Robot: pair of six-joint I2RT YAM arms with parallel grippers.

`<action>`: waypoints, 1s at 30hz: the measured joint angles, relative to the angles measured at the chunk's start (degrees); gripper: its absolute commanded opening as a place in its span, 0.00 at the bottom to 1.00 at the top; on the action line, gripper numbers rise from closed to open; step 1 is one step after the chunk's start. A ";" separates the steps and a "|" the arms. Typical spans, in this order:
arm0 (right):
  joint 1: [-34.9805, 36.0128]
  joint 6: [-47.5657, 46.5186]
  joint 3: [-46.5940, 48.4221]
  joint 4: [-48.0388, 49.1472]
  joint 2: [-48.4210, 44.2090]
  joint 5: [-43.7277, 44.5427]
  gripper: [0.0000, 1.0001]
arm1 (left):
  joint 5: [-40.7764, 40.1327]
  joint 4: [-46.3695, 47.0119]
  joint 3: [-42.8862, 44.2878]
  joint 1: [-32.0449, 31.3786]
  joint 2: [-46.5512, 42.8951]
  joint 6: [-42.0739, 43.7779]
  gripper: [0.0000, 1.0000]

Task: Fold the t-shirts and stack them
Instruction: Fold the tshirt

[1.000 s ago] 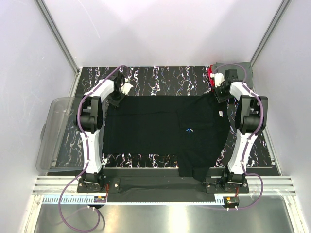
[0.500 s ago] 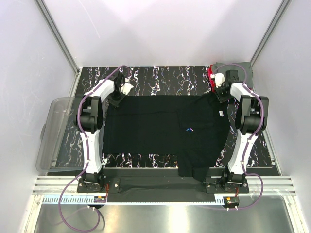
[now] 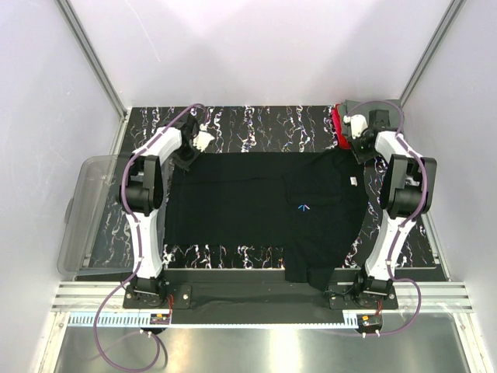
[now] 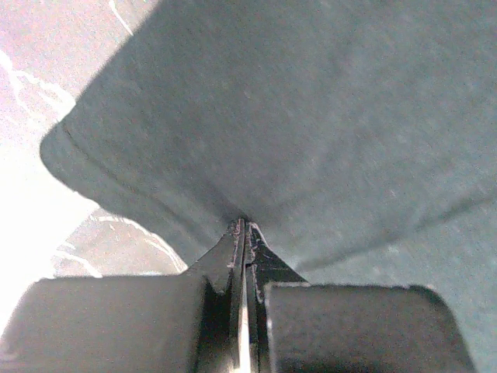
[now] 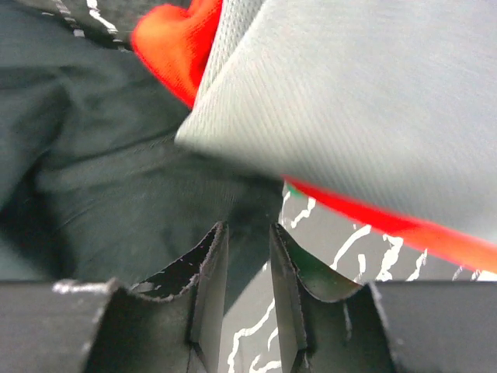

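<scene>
A black t-shirt (image 3: 256,206) lies spread flat on the marble table (image 3: 256,120), its blue logo (image 3: 303,208) facing up. My left gripper (image 3: 187,160) is shut on the shirt's far left corner; in the left wrist view the closed jaws (image 4: 245,227) pinch the black cloth (image 4: 311,116). My right gripper (image 3: 360,152) is at the shirt's far right corner, beside a folded stack (image 3: 342,118). In the right wrist view my right gripper (image 5: 248,233) is open a little. Black cloth (image 5: 93,155) lies just beyond it, under the grey shirt (image 5: 349,116) and the red shirt (image 5: 171,39). A green sliver shows under them.
A clear plastic bin (image 3: 85,210) hangs off the table's left edge. White walls and metal posts close in the back and sides. A flap of the black shirt hangs over the table's near edge (image 3: 311,272) between the arm bases.
My right gripper has shifted slightly back and to the right, toward the folded stack. The left arm and the shirt have not visibly moved.
</scene>
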 measured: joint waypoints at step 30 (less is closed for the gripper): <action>3.28 4.57 11.47 -4.61 5.84 -8.79 0.36 | 19.43 -2.75 20.06 -32.59 9.86 -9.73 0.00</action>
